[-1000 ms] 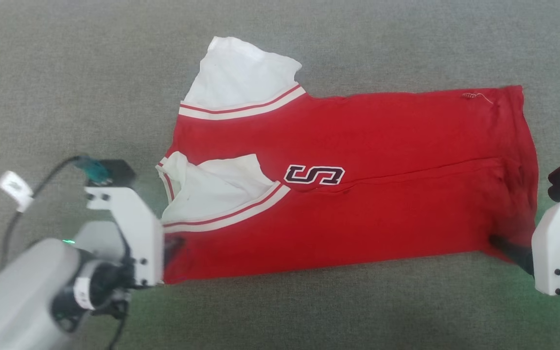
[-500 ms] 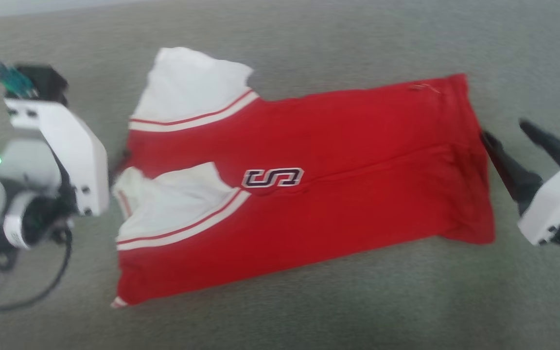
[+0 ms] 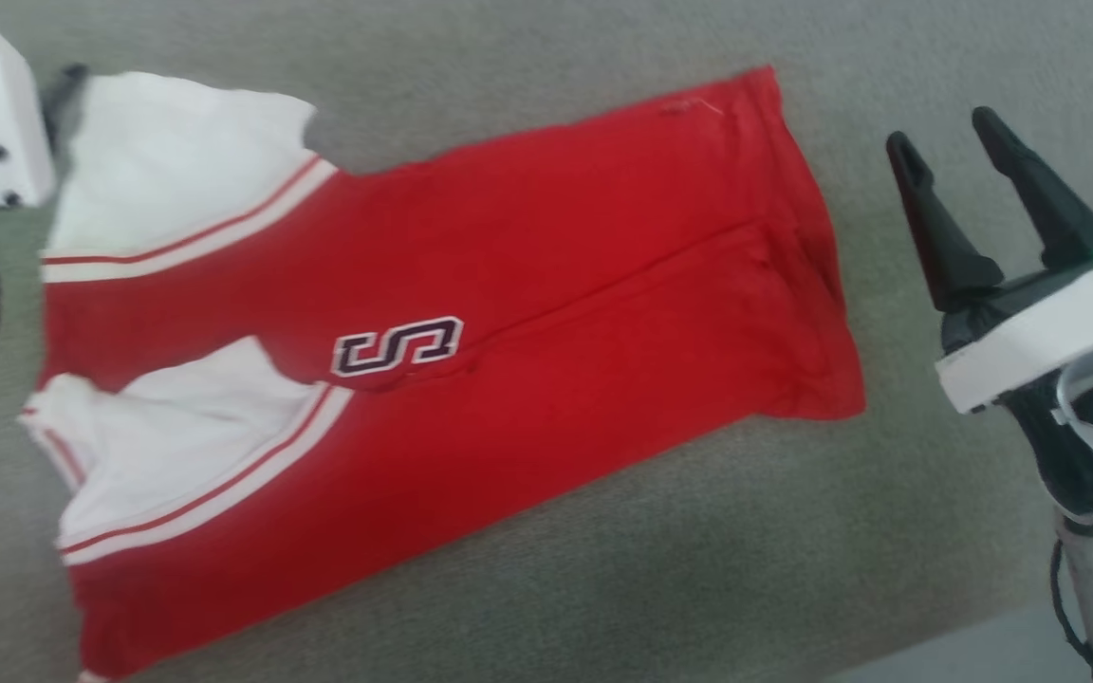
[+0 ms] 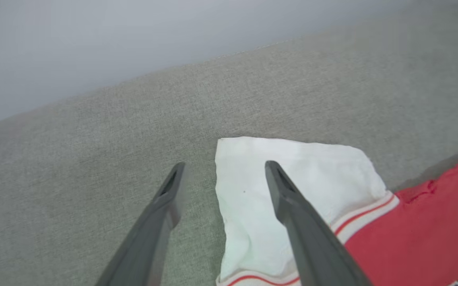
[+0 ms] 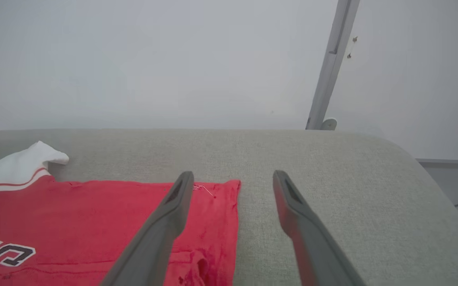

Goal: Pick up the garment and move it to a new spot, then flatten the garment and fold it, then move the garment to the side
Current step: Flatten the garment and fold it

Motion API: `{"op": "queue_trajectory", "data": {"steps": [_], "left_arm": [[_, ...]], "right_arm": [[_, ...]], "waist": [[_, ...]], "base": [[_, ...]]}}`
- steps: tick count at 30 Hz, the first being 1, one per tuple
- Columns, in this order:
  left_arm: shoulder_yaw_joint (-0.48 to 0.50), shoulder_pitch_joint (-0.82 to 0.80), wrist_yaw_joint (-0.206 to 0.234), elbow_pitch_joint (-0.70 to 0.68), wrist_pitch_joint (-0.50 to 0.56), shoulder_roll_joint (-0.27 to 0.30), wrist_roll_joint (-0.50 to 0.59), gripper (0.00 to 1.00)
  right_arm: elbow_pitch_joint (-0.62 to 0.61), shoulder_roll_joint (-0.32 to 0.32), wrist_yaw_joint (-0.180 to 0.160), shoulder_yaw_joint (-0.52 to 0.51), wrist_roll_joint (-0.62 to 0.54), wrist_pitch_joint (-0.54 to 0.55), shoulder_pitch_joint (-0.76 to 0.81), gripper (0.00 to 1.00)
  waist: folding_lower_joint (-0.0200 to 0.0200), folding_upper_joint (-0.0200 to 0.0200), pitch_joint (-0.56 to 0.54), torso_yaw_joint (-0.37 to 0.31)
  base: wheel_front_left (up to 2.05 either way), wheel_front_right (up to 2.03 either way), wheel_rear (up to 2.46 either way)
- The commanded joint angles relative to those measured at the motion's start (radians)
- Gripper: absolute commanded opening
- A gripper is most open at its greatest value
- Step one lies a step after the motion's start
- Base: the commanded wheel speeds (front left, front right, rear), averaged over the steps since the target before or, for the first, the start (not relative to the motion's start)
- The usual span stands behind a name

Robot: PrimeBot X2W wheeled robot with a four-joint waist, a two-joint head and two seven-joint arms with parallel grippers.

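Folded garment [image 3: 556, 247] lay flat on the grey cushion [image 3: 603, 569], my left gripper [image 4: 223, 167] spread wide at its white sleeve [image 4: 245, 190], my right gripper [image 3: 940, 133] likewise spread, beside the hem.

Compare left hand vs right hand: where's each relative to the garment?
Left hand is at the white sleeve of the garment, straddling the sleeve's edge; right hand is by the red hem. Left hand overlaps cloth; right hand stands apart from it. Both are open, gripping nothing.
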Motion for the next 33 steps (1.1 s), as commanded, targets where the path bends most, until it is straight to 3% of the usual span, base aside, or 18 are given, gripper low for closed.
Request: {"op": "queue_trajectory", "data": {"steps": [1, 11, 16, 17, 18, 25, 33], "left_arm": [[-0.008, -0.026, -0.013, 0.036, 0.01, -0.003, 0.014, 1.0], [-0.056, -0.138, -0.022, 0.3, 0.096, -0.05, 0.044, 1.0], [-0.09, -0.113, 0.063, 0.352, 0.233, -0.094, 0.026, 1.0], [-0.098, -0.111, 0.078, 0.353, 0.268, -0.104, 0.016, 0.57], [-0.104, -0.11, 0.092, 0.351, 0.3, -0.112, 0.011, 0.0], [-0.131, -0.127, 0.153, 0.293, 0.42, -0.142, 0.003, 0.0], [-0.129, -0.18, 0.114, 0.272, 0.356, -0.184, 0.016, 0.0]], "right_arm": [[0.004, -0.001, 0.0, 0.01, 0.003, -0.011, -0.016, 1.0], [0.05, -0.028, 0.0, 0.076, 0.055, 0.015, -0.062, 1.0], [0.066, -0.045, 0.0, 0.106, 0.083, 0.06, -0.09, 1.0], [0.073, -0.047, 0.0, 0.112, 0.092, 0.076, -0.099, 1.0], [0.078, -0.053, 0.0, 0.12, 0.098, 0.092, -0.108, 1.0], [0.148, -0.083, 0.0, 0.159, 0.135, 0.222, -0.228, 1.0], [0.304, -0.091, 0.0, 0.214, 0.167, 0.392, -0.409, 1.0]], "waist": [[0.0, 0.0, 0.041, -0.039], [0.0, 0.0, 0.114, -0.075], [0.0, 0.0, 0.122, -0.069], [0.0, 0.0, 0.124, -0.066], [0.0, 0.0, 0.126, -0.062], [0.0, 0.0, 0.142, -0.026], [0.0, 0.0, 0.169, 0.019]], "base": [[0.0, 0.0, 0.0], [0.0, 0.0, 0.0], [0.0, 0.0, 0.0], [0.0, 0.0, 0.0], [0.0, 0.0, 0.0], [0.0, 0.0, 0.0], [0.0, 0.0, 0.0]]}}
